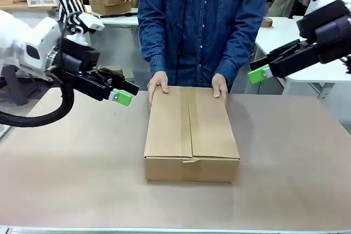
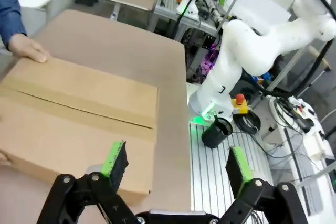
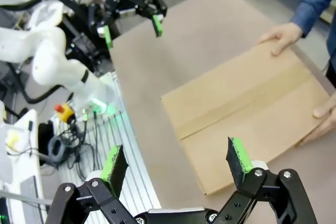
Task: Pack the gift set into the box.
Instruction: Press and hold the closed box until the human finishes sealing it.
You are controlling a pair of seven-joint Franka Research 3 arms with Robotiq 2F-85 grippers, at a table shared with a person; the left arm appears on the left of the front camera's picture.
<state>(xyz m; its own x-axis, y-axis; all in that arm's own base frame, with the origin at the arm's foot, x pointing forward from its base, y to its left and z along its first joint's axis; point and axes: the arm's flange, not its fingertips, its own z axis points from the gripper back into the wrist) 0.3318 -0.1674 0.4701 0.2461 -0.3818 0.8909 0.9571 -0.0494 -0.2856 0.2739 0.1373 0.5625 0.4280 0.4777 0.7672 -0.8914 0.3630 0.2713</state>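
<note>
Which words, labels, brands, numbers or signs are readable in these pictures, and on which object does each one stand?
None can be read.
The box: plain brown cardboard, no print on the sides in view.
Yellow button housing: too small to tell any print.

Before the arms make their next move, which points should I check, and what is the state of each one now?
1. Box flaps shut: ok; the two top flaps lie flat and meet along the middle seam.
2. Gift set inside: cannot tell; the shut flaps hide the inside.
3. Left pincer open and empty: ok.
4. Right pincer open and empty: ok.
5. Both pincers apart from the box: ok; each hangs off to one side, touching nothing.
6. Person's hands off the box: not ok; both rest on its far end.
</note>
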